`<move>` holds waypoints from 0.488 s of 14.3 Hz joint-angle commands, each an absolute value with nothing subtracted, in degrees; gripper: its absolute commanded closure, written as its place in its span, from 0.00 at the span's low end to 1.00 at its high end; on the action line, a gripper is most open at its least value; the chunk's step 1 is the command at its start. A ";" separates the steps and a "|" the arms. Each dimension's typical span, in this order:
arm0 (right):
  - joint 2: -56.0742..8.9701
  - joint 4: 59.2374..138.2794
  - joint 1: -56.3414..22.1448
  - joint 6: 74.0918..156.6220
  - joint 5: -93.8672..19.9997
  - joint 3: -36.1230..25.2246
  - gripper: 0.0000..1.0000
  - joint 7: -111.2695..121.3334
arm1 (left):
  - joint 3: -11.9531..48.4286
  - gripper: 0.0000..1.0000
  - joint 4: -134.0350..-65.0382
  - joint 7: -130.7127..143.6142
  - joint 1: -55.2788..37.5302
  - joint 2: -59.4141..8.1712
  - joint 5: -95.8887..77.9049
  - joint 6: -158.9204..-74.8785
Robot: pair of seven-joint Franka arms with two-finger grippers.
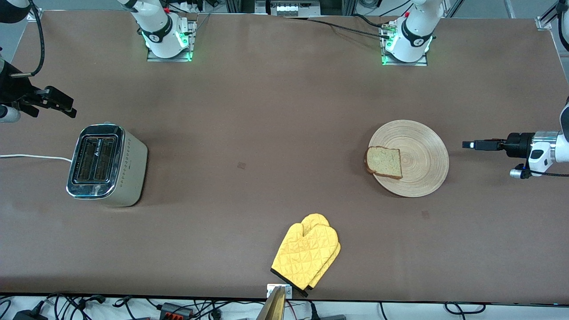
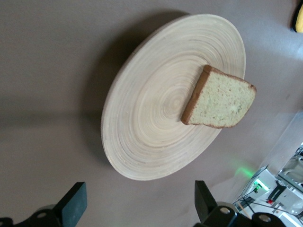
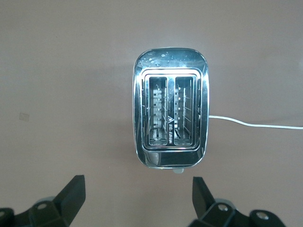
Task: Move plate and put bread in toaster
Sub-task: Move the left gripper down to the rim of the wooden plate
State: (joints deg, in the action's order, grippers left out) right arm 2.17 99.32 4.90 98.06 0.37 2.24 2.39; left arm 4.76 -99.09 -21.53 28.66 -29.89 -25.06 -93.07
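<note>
The light-wood plate (image 1: 413,158) lies toward the left arm's end of the table. The bread slice (image 1: 385,162) lies on the plate's edge toward the table's middle. Both show in the left wrist view, the plate (image 2: 156,118) and the bread (image 2: 220,100). My left gripper (image 1: 472,144) is open and empty, low beside the plate's outer edge, apart from it; it also shows in its own wrist view (image 2: 139,205). The toaster (image 1: 106,164) stands toward the right arm's end, slots empty, and shows in the right wrist view (image 3: 169,109). My right gripper (image 1: 62,106) is open and empty above the table beside the toaster, seen also in its wrist view (image 3: 137,196).
A yellow quilted oven mitt (image 1: 307,254) lies near the table's front edge at the middle. The toaster's white cord (image 1: 33,156) runs off toward the table's end. The arm bases (image 1: 166,35) stand along the back edge.
</note>
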 commanded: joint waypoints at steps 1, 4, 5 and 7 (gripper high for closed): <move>2.81 100.20 5.62 98.61 0.97 2.81 0.00 2.90 | 5.45 0.00 -101.50 -26.09 29.53 -30.50 -26.72 -97.19; 2.81 100.20 5.54 98.44 0.97 2.81 0.00 2.90 | 5.80 0.00 -105.99 -27.42 29.71 -30.23 -27.33 -101.86; 2.81 100.20 5.54 98.52 0.97 2.81 0.00 2.90 | 5.80 0.00 -106.78 -27.42 29.62 -30.23 -28.64 -102.30; 2.81 100.20 5.62 98.53 0.97 2.81 0.00 2.99 | 5.89 0.00 -108.45 -28.38 29.53 -30.23 -29.27 -103.79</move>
State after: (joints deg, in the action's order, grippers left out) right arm 2.09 99.33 4.90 98.06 0.37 2.24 2.39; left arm 5.37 -105.61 -26.15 29.10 -31.48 -27.60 -101.48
